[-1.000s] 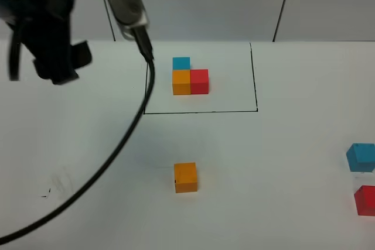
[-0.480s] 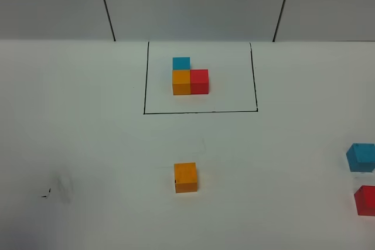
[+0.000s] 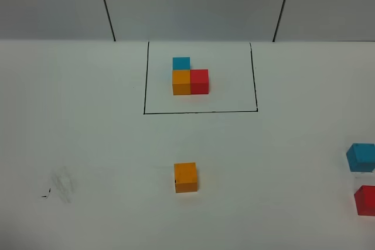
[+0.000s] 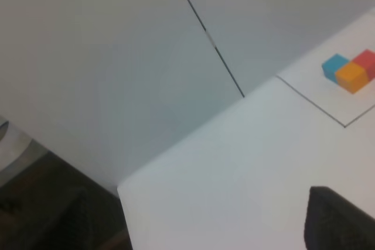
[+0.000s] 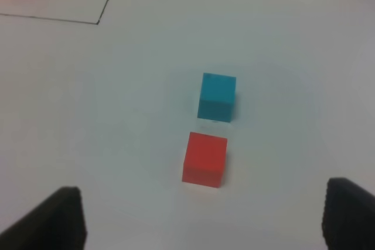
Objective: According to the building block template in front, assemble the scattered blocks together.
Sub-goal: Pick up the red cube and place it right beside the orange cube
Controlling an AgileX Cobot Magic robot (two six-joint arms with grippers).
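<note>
White table (image 3: 88, 144) with scattered blocks (image 3: 186, 177)

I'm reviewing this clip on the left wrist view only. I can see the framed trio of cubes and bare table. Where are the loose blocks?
Observer: The loose orange cube sits alone on the near side of the drawn frame, outside it, in the exterior high view.
Operator: And the other two?
Observer: The light blue cube and the red cube lie close together but not touching, at the right edge of the exterior high view.
Operator: Is the right gripper holding anything?
Observer: No. The right gripper is open and empty, with both of those cubes lying ahead of it.
</note>
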